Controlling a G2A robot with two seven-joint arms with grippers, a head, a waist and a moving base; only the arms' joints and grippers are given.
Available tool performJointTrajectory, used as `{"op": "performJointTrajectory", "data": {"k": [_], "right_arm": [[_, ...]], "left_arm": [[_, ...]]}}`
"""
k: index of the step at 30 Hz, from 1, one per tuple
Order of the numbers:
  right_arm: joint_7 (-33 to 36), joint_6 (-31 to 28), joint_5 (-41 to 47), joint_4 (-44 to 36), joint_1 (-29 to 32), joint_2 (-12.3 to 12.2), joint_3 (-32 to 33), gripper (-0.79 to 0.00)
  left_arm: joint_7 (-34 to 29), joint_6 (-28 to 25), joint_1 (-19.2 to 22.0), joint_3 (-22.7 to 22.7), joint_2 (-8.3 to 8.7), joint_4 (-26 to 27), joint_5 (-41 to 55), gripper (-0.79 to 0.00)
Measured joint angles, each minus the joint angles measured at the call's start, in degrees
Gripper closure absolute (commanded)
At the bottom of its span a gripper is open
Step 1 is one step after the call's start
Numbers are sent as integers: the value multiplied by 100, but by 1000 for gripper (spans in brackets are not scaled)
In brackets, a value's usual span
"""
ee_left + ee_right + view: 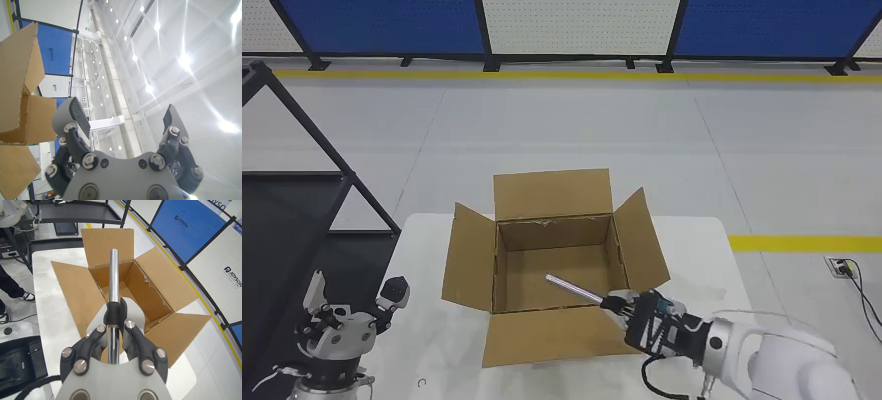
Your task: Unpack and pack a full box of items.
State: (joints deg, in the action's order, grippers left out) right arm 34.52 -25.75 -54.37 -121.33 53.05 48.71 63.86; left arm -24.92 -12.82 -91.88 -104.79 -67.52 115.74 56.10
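Clamping polished metal rod (114, 275) over cardboard box (138, 283): right gripper (114, 310). Rod stiff, slick, prob. heavy; grip nearer ctr. Left gripper (122, 111) splayed wide, empty.

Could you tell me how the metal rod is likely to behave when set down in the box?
The rod looks rigid and probably heavy for its size, being polished metal. Its smooth round shaft could slip in the right hand and will likely roll on the box floor.

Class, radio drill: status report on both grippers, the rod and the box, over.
Left gripper open, pointing upward. Right gripper shut on metal rod, free end over the cardboard box. Flaps spread, nothing blocking the opening.
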Motion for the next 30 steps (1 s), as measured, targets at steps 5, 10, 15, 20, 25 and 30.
{"op": "performJointTrajectory", "data": {"k": [5, 10, 15, 20, 25, 30], "right_arm": [[236, 309, 241, 772, -1231, 340, -1008, 0], [356, 758, 246, 1621, -2345, 772, -1973, 0], [393, 1075, 303, 2446, -3171, 1231, -2759, 0], [444, 1242, 347, 3202, -3679, 1623, -3274, 0], [354, 1238, 444, 3885, -3952, 1956, -3592, 0], [388, 1279, 422, 4424, -4096, 2258, -3864, 0]], "left_arm": [[0, 0, 0, 0, 0, 0, 0, -785], [0, 0, 0, 0, 0, 0, 0, -785], [0, 0, 0, 0, 0, 0, 0, -785], [0, 0, 0, 0, 0, 0, 0, -785], [0, 0, 0, 0, 0, 0, 0, -785], [0, 0, 0, 0, 0, 0, 0, -785]]}}
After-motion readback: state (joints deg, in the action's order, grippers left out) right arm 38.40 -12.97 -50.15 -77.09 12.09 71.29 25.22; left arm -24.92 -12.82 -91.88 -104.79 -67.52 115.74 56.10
